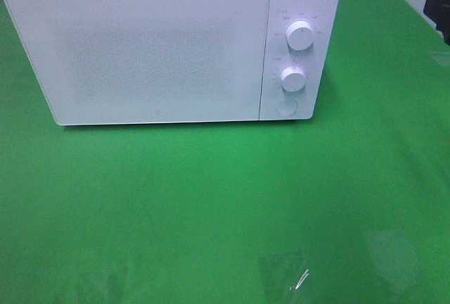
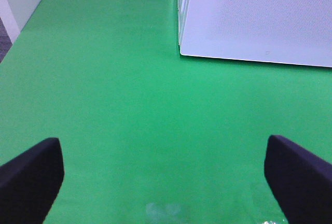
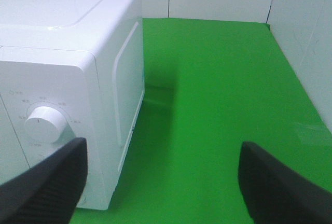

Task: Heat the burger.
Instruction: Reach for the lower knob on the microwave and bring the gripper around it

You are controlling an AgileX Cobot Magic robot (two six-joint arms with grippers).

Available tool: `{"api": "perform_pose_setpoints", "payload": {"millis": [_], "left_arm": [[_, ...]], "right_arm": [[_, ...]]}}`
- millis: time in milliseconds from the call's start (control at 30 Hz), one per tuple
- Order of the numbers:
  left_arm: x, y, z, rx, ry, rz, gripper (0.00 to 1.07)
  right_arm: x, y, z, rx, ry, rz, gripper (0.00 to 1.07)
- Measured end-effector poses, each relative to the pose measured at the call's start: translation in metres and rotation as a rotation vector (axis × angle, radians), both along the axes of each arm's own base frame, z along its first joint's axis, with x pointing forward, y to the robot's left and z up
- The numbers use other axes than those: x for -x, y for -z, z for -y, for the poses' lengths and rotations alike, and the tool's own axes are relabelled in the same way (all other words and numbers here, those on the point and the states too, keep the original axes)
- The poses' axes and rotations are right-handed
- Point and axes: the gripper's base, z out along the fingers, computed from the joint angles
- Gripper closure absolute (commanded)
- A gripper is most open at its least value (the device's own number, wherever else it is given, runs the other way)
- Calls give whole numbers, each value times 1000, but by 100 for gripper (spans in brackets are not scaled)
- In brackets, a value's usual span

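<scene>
One broad green tabletop (image 1: 211, 205) carries everything you see, and the white microwave (image 1: 169, 43) stands toward its back, slightly left of centre in the high view. Its door (image 1: 140, 51) is shut and its window is too frosted for you to see inside.

You find the burger in none of the three views, so you cannot tell where it is.

Look at your left gripper (image 2: 162, 146) next. Its jaws stand as wide apart as they go, with the two dark fingers (image 2: 31, 177) at the opposite edges of the wrist view. Only bare green cloth lies between them, and they hold and touch nothing. Your right gripper (image 3: 163, 146) reads the same way: its jaws are well apart, its black fingers (image 3: 46, 182) are clear of the microwave, and nothing is gripped.

Only the high view gives you the microwave's whole front. There the upper knob (image 1: 301, 36) sits above the lower knob (image 1: 293, 77), and the round button (image 1: 286, 107) is below both. That view shows none of the left jaws and only a dark tip of the right ones, at its upper right edge.

From the left wrist view you get what the high view lacks, which is the door's lower corner close up, ahead of the left jaws and off to one side. From the right wrist view you get the microwave's side panel and top, one of the knobs just beside a finger, and the pale walls behind the tabletop.

Near the front edge of the tabletop, a small patch of clear film (image 1: 285, 272) glints.
</scene>
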Motion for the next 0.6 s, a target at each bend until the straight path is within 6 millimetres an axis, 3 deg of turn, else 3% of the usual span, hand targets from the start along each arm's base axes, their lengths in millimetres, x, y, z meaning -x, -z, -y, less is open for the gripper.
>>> {"api": "perform_pose_setpoints", "payload": {"millis": [200, 600], "left_arm": [[0, 0, 0, 0, 0, 0, 6], [0, 0, 0, 0, 0, 0, 6]], "right_arm": [[-6, 17, -2, -16, 3, 46, 31], [-6, 54, -37, 25, 32, 114, 31]]}}
